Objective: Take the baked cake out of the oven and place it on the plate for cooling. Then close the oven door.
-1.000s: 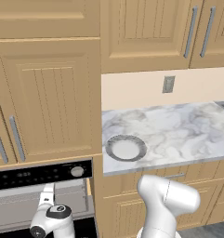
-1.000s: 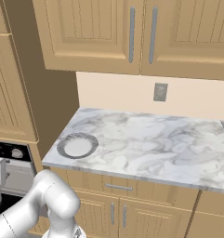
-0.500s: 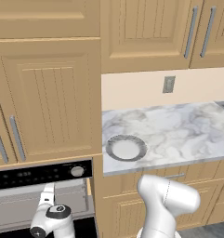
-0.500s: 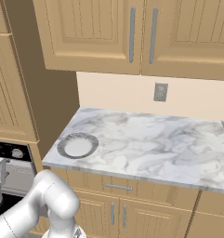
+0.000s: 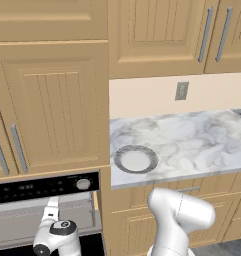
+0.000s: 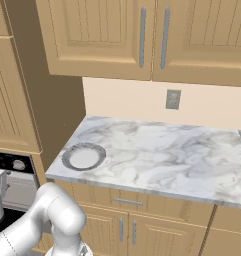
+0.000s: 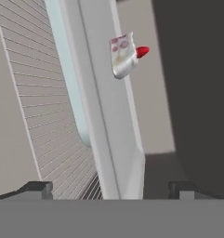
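Pale and red-topped, the baked cake [image 7: 124, 56] lay rolled sideways in the hand view, resting against a light grey tray-like slab [image 7: 111, 116] inside the oven [image 5: 47, 187]; whether it sat on that slab or on the ribbed wire rack [image 7: 43, 107] beside it was hard to tell, since the view was tilted with the hand. Dark blurred wall took up the right of that view. The pincer [image 7: 111, 188] showed just its two dark fingertips [image 7: 36, 188] at the bottom edge, standing wide apart with nothing between them, well short of the cake. From the left base view the wrist [image 5: 57, 235] was low in front of the oven cavity, and the oven door was cut off below the picture's edge, so its position could not be judged. The black control panel [image 5: 42, 186] with a silver knob [image 5: 82, 183] was partly seen. On the marble counter [image 5: 192, 140] the plate [image 5: 135, 159] sat bare near the left front corner, well apart from the cake. Wooden cabinets [image 5: 157, 35] hung above, with a wall socket [image 5: 181, 91] on the backsplash.
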